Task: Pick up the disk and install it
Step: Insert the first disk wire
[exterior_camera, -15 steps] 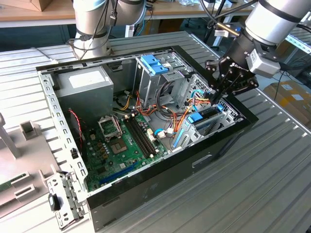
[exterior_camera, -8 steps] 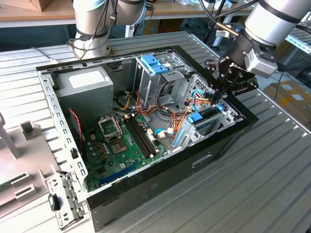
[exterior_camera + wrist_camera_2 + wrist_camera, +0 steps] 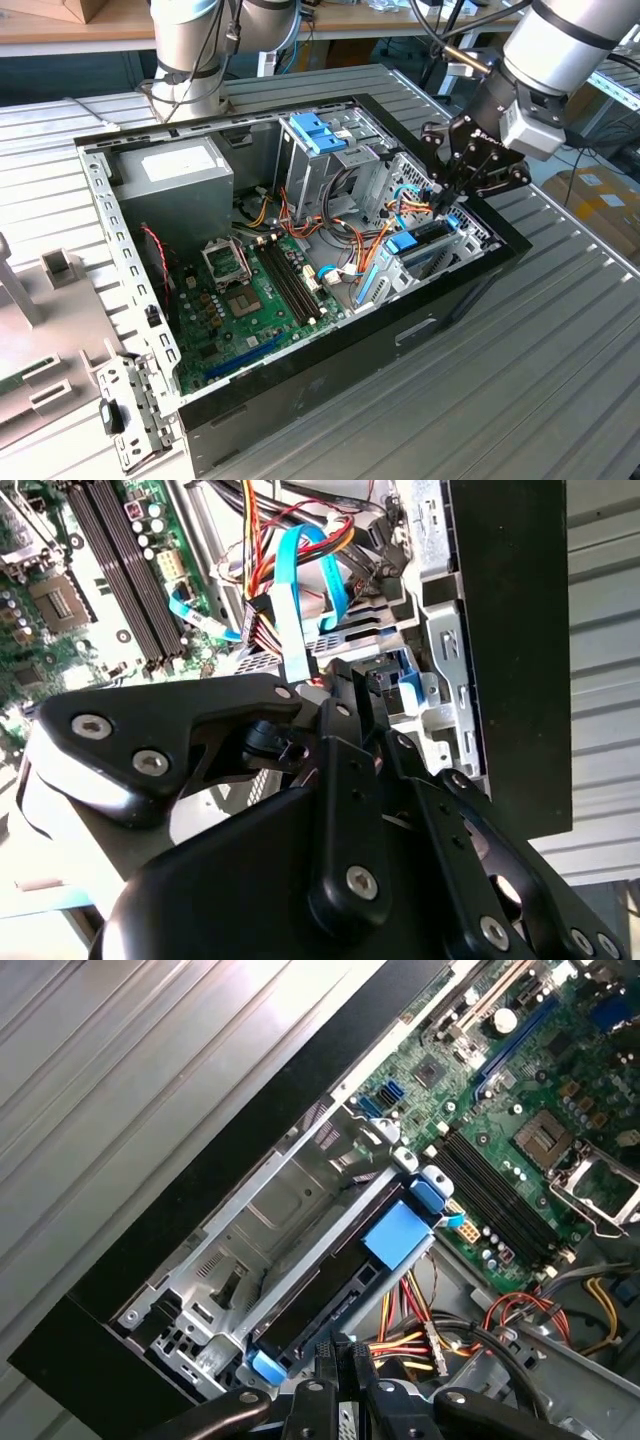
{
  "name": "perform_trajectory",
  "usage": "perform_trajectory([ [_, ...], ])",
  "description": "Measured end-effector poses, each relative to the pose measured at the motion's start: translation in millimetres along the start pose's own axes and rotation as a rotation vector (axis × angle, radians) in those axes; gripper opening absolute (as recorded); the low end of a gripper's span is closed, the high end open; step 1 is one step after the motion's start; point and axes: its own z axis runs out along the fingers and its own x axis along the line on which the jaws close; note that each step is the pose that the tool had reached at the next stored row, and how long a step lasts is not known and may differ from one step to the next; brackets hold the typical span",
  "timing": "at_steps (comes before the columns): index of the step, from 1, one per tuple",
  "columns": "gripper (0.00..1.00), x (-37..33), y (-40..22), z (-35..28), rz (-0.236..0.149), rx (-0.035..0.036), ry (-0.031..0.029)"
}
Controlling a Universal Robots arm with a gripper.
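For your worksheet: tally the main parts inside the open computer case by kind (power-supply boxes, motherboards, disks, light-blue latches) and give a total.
Power-supply box: 1
Motherboard: 1
Disk: 1
Light-blue latch: 1
Total: 4

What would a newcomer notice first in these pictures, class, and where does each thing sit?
First, the open computer case lying on the ribbed metal table, its green motherboard exposed. Next, the black gripper, reaching into the case's corner at the exterior view's right. There the disk, with blue side pieces, sits edge-on in the metal drive bay, beside orange and yellow cables.
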Motion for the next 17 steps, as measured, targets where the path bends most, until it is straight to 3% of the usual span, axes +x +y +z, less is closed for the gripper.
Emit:
perform_trajectory([
  [17, 0.18, 0.2, 0.0, 2.5, 0.15, 0.0126, 0.0003],
])
